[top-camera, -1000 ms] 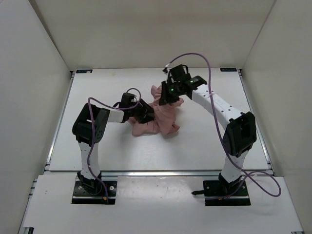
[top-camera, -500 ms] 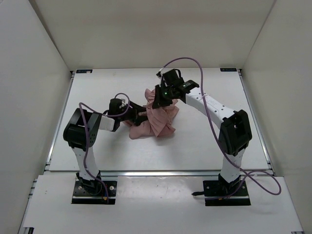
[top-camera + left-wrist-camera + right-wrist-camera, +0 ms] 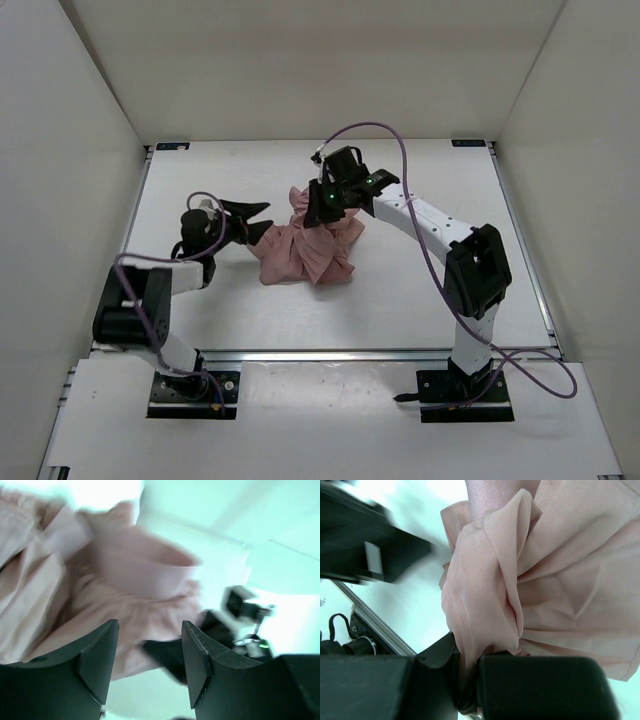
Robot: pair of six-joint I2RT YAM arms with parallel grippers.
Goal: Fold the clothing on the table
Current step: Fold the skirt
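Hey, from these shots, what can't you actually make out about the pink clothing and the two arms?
Top view: the clothing is bunched, so its type and hems are hidden in its own folds; the right end effector covers its far part.
Left wrist view: blur smears the cloth beyond the open left end effector.
Right wrist view: folds bury the shut right end effector's tips, hiding how much cloth is pinched.

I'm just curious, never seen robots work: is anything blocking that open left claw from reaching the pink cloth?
Nothing visible does. The open left gripper is just left of the clothing, with only bare table between them. The right gripper pinches the clothing's upper part, off that path.
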